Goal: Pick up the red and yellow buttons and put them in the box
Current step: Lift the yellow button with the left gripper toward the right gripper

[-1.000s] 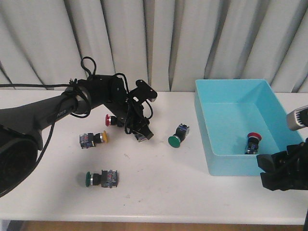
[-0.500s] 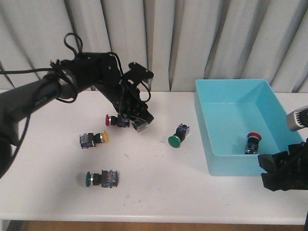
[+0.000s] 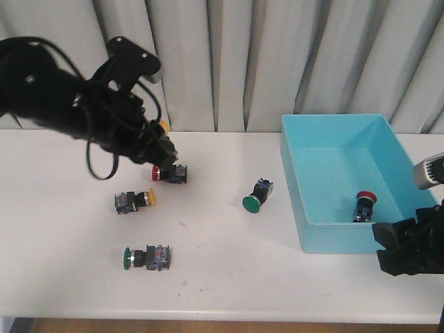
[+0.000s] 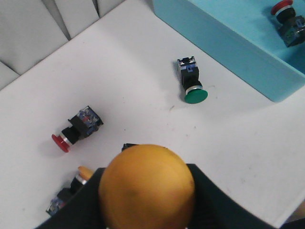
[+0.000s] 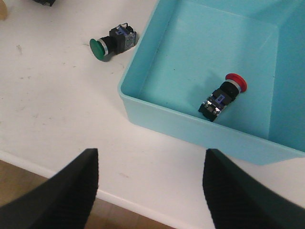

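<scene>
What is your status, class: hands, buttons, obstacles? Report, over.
Left hand shut on yellow-orange capped button, above table. Right hand open, beside turquoise plastic box. One red-capped button in box, second red-capped button on table. Green-capped button lies toward box.

You have a white table (image 3: 222, 270) filling the lower half of the front view. At the right of the frame, the turquoise box (image 3: 326, 229) rests on it. Left of centre lies a red button (image 3: 168, 173) on its side; just below and left of it lies a yellow button (image 3: 134, 200). A green button (image 3: 257, 195) lies at centre frame, and another green button (image 3: 147, 257) at lower left.
</scene>
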Controlling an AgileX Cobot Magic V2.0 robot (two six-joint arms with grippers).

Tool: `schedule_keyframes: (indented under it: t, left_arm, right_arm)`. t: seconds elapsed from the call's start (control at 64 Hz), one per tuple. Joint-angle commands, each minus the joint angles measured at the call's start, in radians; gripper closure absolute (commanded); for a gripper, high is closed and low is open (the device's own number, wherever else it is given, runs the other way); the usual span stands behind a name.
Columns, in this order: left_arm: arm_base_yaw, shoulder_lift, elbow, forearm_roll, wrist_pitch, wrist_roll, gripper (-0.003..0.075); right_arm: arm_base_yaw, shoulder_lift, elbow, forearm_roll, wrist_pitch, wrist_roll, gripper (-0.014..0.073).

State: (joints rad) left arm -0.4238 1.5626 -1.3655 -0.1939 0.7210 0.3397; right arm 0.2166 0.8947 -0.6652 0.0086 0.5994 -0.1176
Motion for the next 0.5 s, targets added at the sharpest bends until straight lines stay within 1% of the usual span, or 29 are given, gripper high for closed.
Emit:
schedule_keyframes:
  t: [0.0, 0.188, 0.266, 0.359, 0.484]
  left_arm:
    - [-0.003, -0.167, 0.139, -0.012, -0.15, 0.011, 0.0524]
    - [-0.003, -0.366, 0.421, -0.022, -0.316, 0.01, 0.0521]
    - [-0.003, -0.404, 0.49, -0.024, -0.365, 0.004, 0.0521]
    - [-0.003, -0.399, 0.516, -0.032, -0.371, 0.001, 0.0521]
    - [-0.003, -0.383, 0.513, -0.081, -0.354, 0.025, 0.0521]
  right_arm:
    - [-0.003, -0.009, -0.023, -0.009, -0.056, -0.009, 0.014]
    - [-0.003, -0.009, -0.023, -0.009, -0.058, -0.009, 0.014]
    - [-0.003, -0.009, -0.023, -0.009, -0.058, -0.009, 0.014]
    - [-0.003, -0.009, -0.023, -0.009, -0.057, -0.009, 0.014]
    - [-0.003, -0.009, -0.023, -0.009, -0.057, -0.009, 0.014]
